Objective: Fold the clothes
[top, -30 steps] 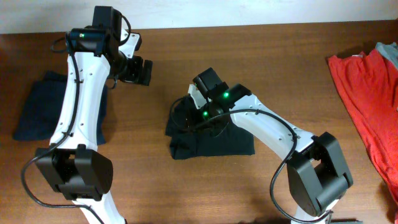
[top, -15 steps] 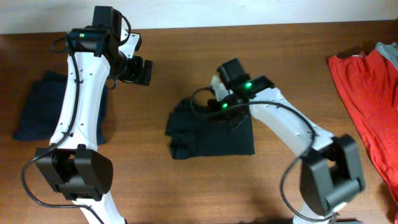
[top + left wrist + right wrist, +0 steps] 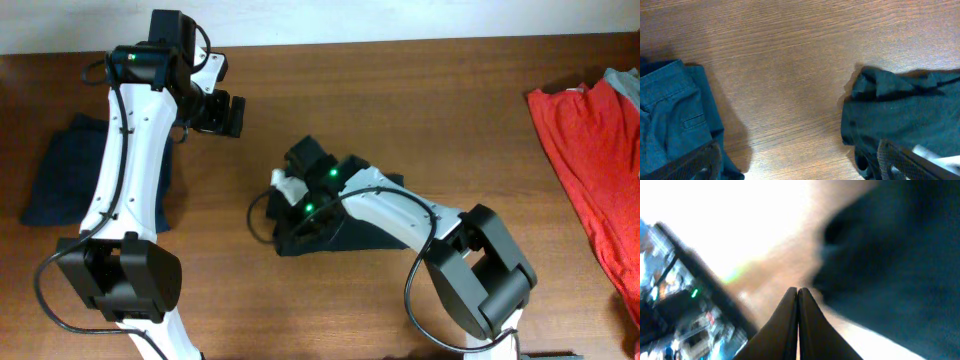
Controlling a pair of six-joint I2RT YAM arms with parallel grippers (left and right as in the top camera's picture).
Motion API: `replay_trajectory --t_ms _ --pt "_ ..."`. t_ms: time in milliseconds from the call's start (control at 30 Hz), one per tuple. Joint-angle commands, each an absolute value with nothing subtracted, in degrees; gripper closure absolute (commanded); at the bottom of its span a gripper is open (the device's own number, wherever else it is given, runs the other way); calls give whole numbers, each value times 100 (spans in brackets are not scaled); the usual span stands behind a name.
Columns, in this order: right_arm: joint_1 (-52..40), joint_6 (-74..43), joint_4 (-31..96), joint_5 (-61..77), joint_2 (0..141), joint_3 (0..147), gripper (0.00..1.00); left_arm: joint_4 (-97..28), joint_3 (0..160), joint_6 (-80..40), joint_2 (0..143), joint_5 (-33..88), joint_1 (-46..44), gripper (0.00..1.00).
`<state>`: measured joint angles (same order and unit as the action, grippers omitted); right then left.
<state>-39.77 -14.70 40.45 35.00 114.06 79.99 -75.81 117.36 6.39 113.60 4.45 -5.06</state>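
Note:
The black T-shirt (image 3: 365,228) lies folded into a compact rectangle at the table's middle; it also shows in the left wrist view as a T-shirt (image 3: 910,107) rumpled at its edge. My right gripper (image 3: 291,213) hovers low over its left edge. In the blurred right wrist view the right gripper (image 3: 798,291) is shut, fingertips pressed together with nothing between them, dark shirt fabric (image 3: 890,255) just beside them. My left gripper (image 3: 218,112) hangs open over bare wood at the back left, left gripper (image 3: 800,172) fingers wide apart and empty.
A folded navy garment (image 3: 55,180) lies at the left, partly under the left arm, and appears as denim-like cloth (image 3: 670,120) in the left wrist view. A red garment (image 3: 590,160) is spread at the right edge, a grey piece (image 3: 625,85) behind it.
My right gripper has closed and swung from the shirt's top, out toward the back, then across to the shirt's left edge. The left arm has not moved.

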Motion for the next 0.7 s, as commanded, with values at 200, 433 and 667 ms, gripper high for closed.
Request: replay_trajectory --t_ms 200,433,667 --pt "-3236 -976 4331 3168 10099 7972 91 -7585 11747 652 11356 449 -508 1" --pt "-2504 -1855 4982 2045 10228 7970 89 -7585 11747 652 11356 449 -508 1" --pt "-2147 -2283 5640 676 10820 7970 90 -7524 11747 646 11356 508 -508 1"
